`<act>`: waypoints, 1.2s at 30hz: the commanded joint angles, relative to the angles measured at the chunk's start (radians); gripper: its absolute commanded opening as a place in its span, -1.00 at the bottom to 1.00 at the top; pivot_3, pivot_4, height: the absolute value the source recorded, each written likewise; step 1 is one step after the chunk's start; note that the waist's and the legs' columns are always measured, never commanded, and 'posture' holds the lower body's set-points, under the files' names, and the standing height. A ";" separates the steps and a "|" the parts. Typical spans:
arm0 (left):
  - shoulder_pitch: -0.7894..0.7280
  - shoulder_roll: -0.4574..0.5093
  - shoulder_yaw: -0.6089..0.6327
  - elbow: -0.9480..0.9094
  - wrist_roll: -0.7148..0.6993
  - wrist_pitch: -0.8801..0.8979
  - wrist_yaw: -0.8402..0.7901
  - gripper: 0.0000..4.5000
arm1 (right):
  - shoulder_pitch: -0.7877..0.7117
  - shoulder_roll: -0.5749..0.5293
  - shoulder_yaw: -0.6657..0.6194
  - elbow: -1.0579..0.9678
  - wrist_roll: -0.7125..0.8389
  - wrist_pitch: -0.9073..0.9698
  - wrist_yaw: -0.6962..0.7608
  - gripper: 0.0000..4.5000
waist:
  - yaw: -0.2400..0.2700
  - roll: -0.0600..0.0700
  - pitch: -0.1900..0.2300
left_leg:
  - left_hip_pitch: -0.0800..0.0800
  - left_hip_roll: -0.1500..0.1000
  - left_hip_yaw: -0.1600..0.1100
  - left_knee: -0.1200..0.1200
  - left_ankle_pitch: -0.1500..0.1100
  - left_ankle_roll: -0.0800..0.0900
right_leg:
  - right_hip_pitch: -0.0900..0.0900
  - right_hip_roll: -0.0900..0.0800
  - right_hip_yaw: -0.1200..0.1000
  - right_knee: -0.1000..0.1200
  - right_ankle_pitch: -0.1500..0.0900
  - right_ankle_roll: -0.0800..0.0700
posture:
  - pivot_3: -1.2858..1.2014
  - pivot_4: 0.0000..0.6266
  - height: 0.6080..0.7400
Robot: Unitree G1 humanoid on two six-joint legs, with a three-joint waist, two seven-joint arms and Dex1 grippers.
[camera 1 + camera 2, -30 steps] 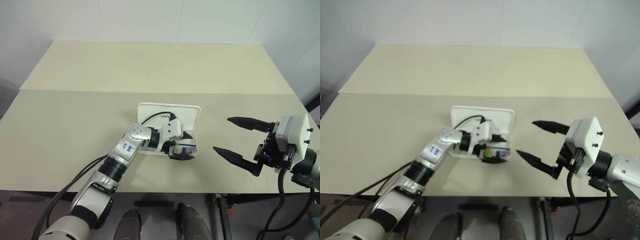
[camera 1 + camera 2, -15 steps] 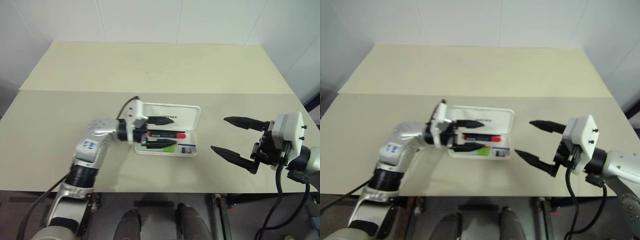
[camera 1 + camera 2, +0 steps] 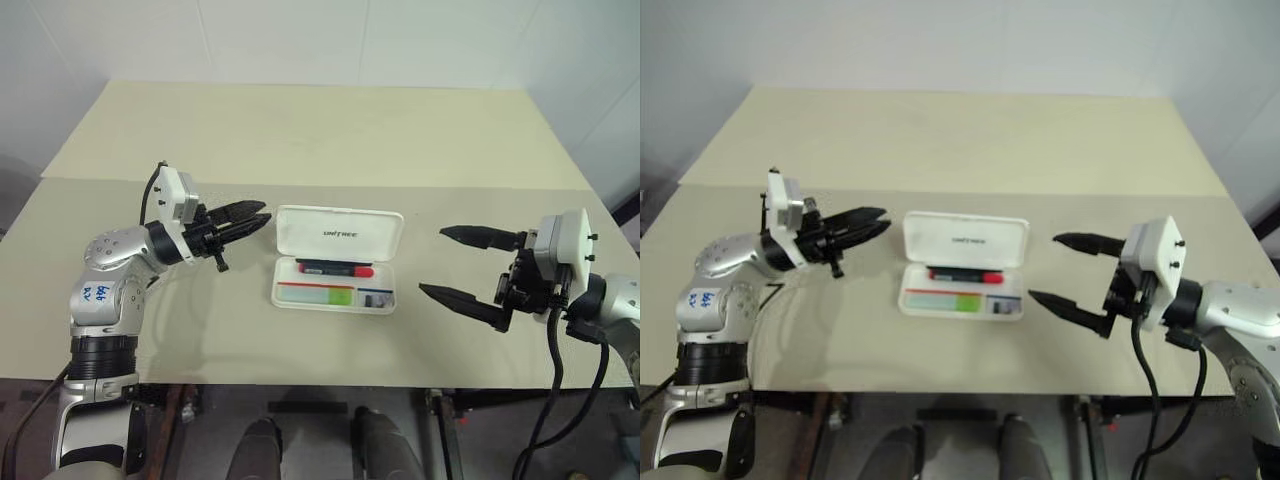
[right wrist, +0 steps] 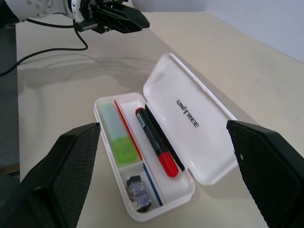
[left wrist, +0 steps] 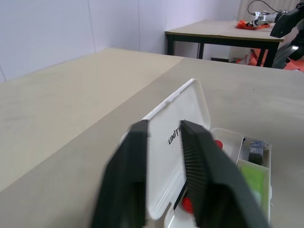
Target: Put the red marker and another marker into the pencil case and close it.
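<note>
Red marker (image 4: 156, 142) & flat green-and-teal block (image 4: 122, 145) are seen inside open pencil case (image 3: 338, 234); left gripper (image 3: 256, 215) is pinched together on nothing, right gripper (image 3: 455, 263) is spread wide.

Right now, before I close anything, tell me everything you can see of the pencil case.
The pencil case is a flat white hard-plastic box with rounded corners, lying open on the table between the two arms, its hinged lid folded back showing dark UNITREE lettering. Inside lie the red marker, a flat green-and-teal block and a small dark item in an end compartment. Neither pincer touches it.
</note>
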 commanded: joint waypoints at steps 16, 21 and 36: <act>-0.184 -0.042 -0.057 0.304 0.130 -0.147 0.173 -0.99 | -0.021 0.000 -0.001 0.020 -0.041 -0.036 0.039 1.00 | -0.004 0.000 0.000 | 0.000 0.000 0.000 0.000 0.000 0.000 | 0.000 0.000 0.000 0.000 0.002 0.004 | 0.03 -0.52 1.00; -0.192 -0.045 -0.057 0.324 0.135 -0.164 0.168 -0.99 | -0.021 0.000 -0.001 0.020 -0.041 -0.036 0.039 1.00 | -0.006 0.000 0.000 | 0.000 0.000 0.000 -0.001 0.000 -0.001 | -0.001 0.000 0.000 0.000 0.007 0.013 | 0.03 -0.52 1.00; -0.290 -0.109 -0.126 0.520 0.208 -0.249 0.149 -0.99 | -0.004 0.006 -0.012 -0.011 -0.036 -0.028 0.010 1.00 | -0.007 0.000 0.000 | -0.001 0.000 0.000 0.000 0.000 0.000 | 0.000 0.000 0.000 -0.003 0.007 0.013 | 0.03 -0.52 1.00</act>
